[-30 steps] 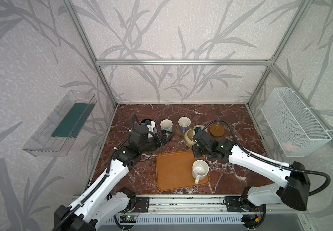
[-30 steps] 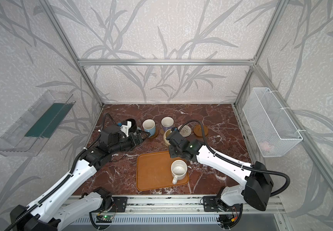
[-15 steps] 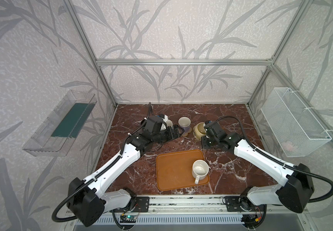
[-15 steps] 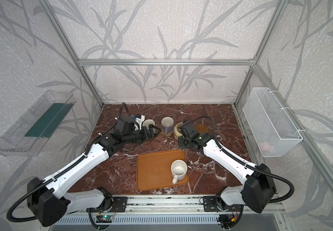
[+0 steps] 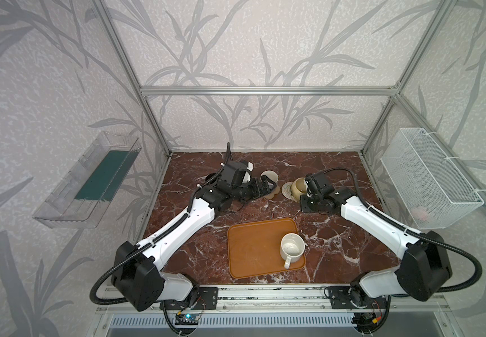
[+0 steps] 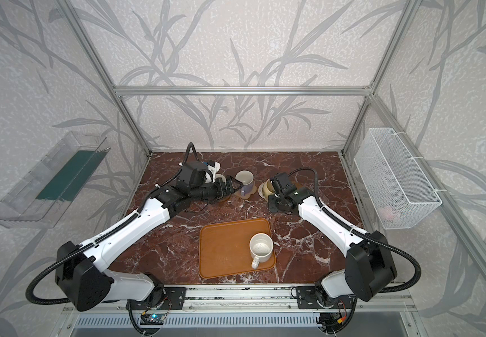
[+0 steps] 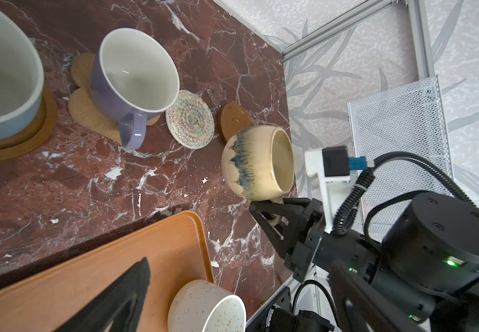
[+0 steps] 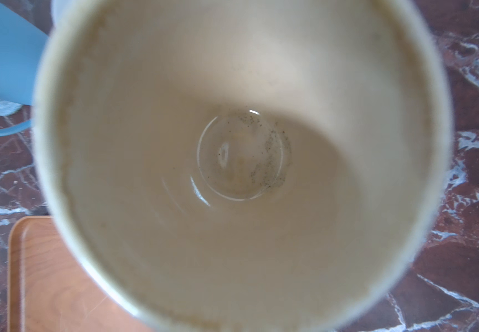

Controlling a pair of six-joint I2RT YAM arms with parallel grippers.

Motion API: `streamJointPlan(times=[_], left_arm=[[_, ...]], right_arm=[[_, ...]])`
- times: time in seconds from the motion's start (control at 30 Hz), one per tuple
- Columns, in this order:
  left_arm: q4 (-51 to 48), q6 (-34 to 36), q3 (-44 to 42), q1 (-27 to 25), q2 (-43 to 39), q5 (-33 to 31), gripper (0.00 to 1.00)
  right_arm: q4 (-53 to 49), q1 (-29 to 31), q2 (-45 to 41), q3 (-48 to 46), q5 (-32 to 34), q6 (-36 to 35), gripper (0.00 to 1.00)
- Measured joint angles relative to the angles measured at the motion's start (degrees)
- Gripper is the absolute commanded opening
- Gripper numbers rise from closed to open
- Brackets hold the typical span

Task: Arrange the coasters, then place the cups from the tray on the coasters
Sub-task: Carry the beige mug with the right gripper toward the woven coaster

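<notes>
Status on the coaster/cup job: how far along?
Done: lavender cup sits on the flower coaster, light blue cup on a brown disc. In hand: right tool grips the tan-yellow cup by its handle, beside the cream woven coaster, not yet on it. To do: speckled white cup stands on the tray; the other brown disc is bare.

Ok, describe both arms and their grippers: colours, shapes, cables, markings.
The left arm and right arm have white rounded links, black joint housings and black ribbed cable hoses. The left gripper and right gripper are black, with angular triangular fingers. A white camera bracket with a blue plug and a green light sit at the right wrist.
</notes>
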Motion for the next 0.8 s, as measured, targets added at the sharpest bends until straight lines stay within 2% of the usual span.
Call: streamJointPlan(times=[0.4,0.63,0.8], left_arm=[[-2.2,1.5,8.3,-0.2,8.9,0.8,0.99],[-4.5,3.2,16.0,-0.2,14.9,0.0,0.99],[-4.5,2.9,16.6,-0.2,16.5,-1.3,0.99]], right_arm=[[1.5,-4.0,9.5,4.5,-1.7,-1.8,0.00],[0.7,-4.7,17.4,12.6,-1.5,-2.4,0.00],[-0.6,-4.7,21.3,16.8,-1.1,-2.1,0.00]])
